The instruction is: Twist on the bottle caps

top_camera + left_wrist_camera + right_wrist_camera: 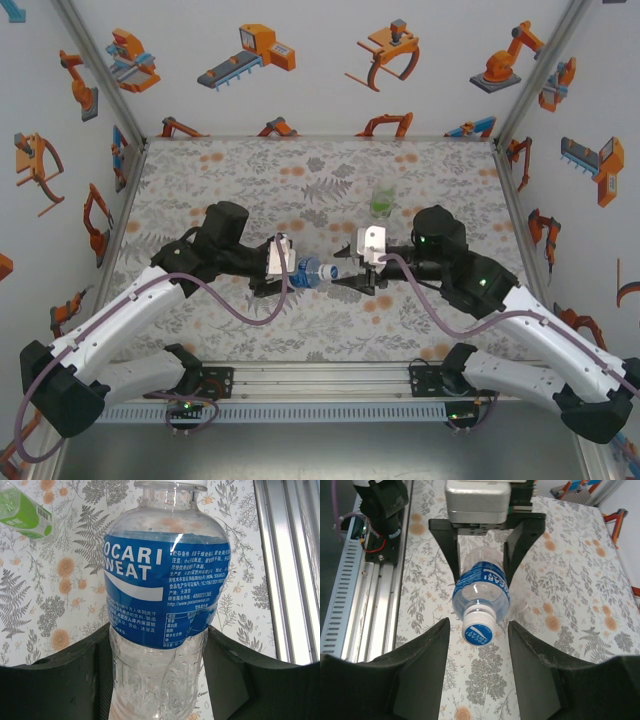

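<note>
Clenched in the left pincer (297,270): the Pocari Sweat bottle (165,595), gripped on the clear ribbed body just below the blue label, one finger pressed to each side. Held at a slant near the middle of the bench (250,170), neck turned up toward the right arm.

On the neck, the bottle cap (477,628), white-skirted with a blue printed top. Seated squarely; how tightly threaded, cannot tell.

Released at the right pincer (478,622): fingers spread either side of that cap, a strip of flowered bench visible between each finger and the cap's edge. Flanking it, not touching it. Facing the left pincer head-on along the bottle's axis, the two close together.

Toward the far edge, right of centre: a green-label bottle (382,198), well apart from both pincers and off the line between them. Seen also at the top left corner of the left wrist view, tilted in that picture.

Along the near edge, the aluminium rail (320,380) carrying both arm bases.
</note>
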Motion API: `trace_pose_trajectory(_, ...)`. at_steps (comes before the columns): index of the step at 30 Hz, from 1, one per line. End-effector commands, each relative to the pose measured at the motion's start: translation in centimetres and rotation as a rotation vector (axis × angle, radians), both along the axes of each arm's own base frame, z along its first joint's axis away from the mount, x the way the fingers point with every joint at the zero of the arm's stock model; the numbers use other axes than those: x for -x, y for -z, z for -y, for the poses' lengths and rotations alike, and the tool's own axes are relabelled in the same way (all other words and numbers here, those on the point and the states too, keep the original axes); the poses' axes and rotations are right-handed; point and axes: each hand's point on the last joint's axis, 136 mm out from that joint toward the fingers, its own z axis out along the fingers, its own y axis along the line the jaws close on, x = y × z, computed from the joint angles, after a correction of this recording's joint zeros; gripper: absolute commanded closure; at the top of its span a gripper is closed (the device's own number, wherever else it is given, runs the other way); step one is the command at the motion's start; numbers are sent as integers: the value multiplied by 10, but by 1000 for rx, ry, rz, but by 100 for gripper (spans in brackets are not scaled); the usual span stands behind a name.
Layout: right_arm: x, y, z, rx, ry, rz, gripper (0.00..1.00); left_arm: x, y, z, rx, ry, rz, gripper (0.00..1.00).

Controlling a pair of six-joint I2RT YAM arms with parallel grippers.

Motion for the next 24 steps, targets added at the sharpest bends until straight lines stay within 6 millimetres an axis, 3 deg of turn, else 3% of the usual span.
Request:
trace_pose_trajectory(1, 11, 13, -3, 23, -73, 17, 51, 6, -11, 2, 27, 36, 4, 100)
trace_pose_trajectory(10, -11, 27, -7, 27, 38, 67, 51, 6, -11, 2, 27, 36, 4, 100)
trace_pose_trajectory(22, -10, 25, -11, 1, 38, 79, 60, 5, -10, 2, 23, 33, 5, 100)
trace_pose_trajectory(24, -10, 25, -11, -1, 39, 69, 65, 5, -10, 2, 23, 30, 5, 100)
